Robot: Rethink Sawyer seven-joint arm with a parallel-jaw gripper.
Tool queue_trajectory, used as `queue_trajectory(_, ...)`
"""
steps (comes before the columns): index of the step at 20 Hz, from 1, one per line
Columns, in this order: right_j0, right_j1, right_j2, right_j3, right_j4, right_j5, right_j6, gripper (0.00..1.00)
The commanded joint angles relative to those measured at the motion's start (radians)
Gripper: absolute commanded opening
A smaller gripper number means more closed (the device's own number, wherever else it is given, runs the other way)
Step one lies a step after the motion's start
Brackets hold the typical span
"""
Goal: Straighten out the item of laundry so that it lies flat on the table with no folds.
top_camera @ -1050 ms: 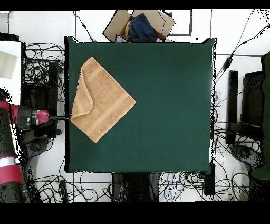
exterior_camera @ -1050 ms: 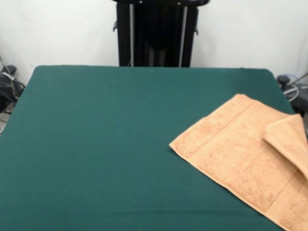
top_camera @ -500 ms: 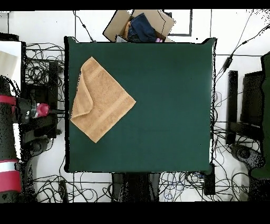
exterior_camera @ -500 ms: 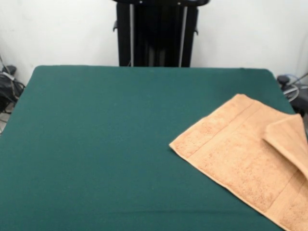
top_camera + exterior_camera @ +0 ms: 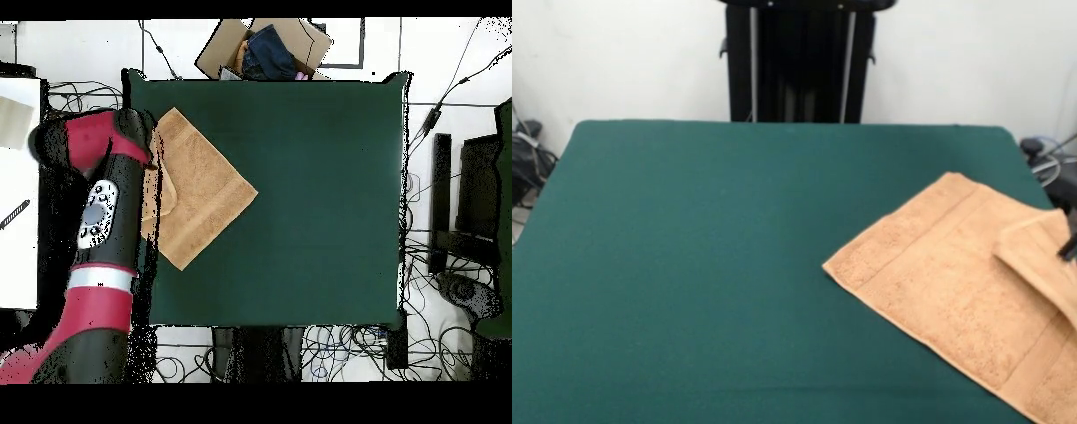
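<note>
The peach-orange terry towel [image 5: 958, 291] is laid on the dark green table [image 5: 706, 256] toward the 4 o'clock part of the front view, turned like a diamond, with 1 corner pointing toward the table's middle. In the overhead view the same towel [image 5: 205, 190] is seen at about 9 o'clock, close to the table's edge [image 5: 300, 318]. It is not flat: 1 flap [image 5: 1040, 261] is doubled over onto the towel's body along the side nearest the table edge, and a woven band is visible running near 2 opposite hems.

The red and black arm [image 5: 100, 220] is stretched over that folded side in the overhead view and much of the flap is hidden beneath it. In the front view only a small dark tip of the gripper [image 5: 1068, 250] is shown at the right edge, just above the flap. Whether the jaws are wide, narrow or closed on cloth cannot be told from either view.

The step in hand is judged to be the approach to the folded flap. For the next move, the flap's free edge would need to be pinched and drawn outward, away from the towel's middle, so that the fold is opened. The layer beneath should not be dragged along with it.
</note>
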Motion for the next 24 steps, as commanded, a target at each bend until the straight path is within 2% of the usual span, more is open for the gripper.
queue_trajectory(1, -0.146, -0.089, 0.388, 0.375, 0.040, -0.129, -0.371, 1.00)
queue_trajectory(6, -0.218, -0.110, 0.486, 0.431, 0.000, -0.197, -0.398, 1.00)
queue_trajectory(20, -0.305, -0.134, 0.595, 0.474, -0.056, -0.206, -0.397, 1.00)
queue_trajectory(24, -0.356, -0.142, 0.655, 0.520, -0.052, -0.247, -0.420, 1.00)
